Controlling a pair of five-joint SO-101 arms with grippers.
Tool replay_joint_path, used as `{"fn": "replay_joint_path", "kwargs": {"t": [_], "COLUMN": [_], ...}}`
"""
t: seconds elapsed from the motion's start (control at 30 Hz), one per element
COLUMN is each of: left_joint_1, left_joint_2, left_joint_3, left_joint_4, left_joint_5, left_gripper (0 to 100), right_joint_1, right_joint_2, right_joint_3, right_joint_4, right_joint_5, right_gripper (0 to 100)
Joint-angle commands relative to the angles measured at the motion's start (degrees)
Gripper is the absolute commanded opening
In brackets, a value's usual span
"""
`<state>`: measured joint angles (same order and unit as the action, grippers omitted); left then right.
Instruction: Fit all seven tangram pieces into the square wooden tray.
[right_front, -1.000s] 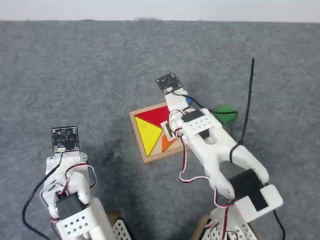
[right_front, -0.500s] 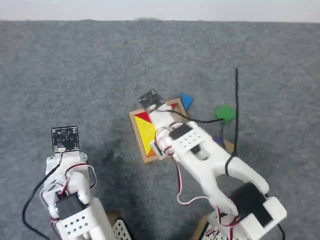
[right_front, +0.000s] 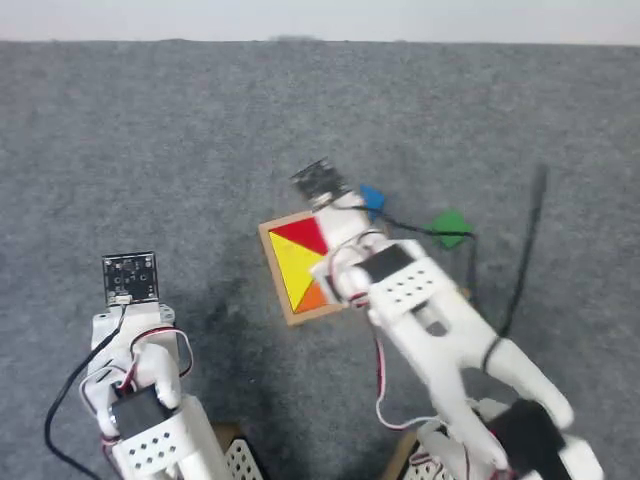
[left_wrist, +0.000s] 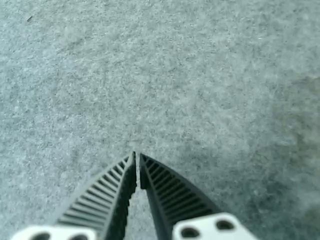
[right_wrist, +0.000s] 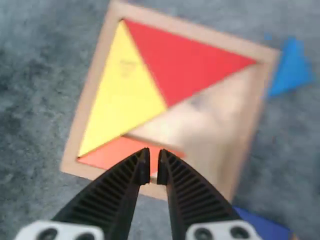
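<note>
Rightward again swings the right gripper (right_wrist: 150, 170), now above the square wooden tray (right_wrist: 92, 87), its claw pressed nearly together and empty. The left gripper (left_wrist: 137, 162) is pinched closed over carpet. Descending closed, the right one could knock the blue triangle (right_wrist: 290, 65), just outside the rim, farther off, or perhaps unseat the orange piece (right_wrist: 112, 152).

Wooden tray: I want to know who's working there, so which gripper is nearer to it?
Right. The right gripper hangs over the wooden tray at its edge by the orange piece; the left gripper is over grey carpet, well away from it.
</note>
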<state>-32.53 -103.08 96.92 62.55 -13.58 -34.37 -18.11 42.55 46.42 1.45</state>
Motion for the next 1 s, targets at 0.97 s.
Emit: {"fn": "replay_joint_path", "kwargs": {"t": [0.97], "left_joint_1": [0.0], "left_joint_2": [-0.9], "left_joint_3": [-0.5], "left_joint_4": [0.2], "left_joint_5": [-0.7], "left_gripper": [2], "right_joint_1": [32.9], "right_joint_2": [-3.6], "right_joint_3": [7.3], "right_joint_4": [12.2], "right_joint_5": [22.9], "right_gripper": [27.5]}}
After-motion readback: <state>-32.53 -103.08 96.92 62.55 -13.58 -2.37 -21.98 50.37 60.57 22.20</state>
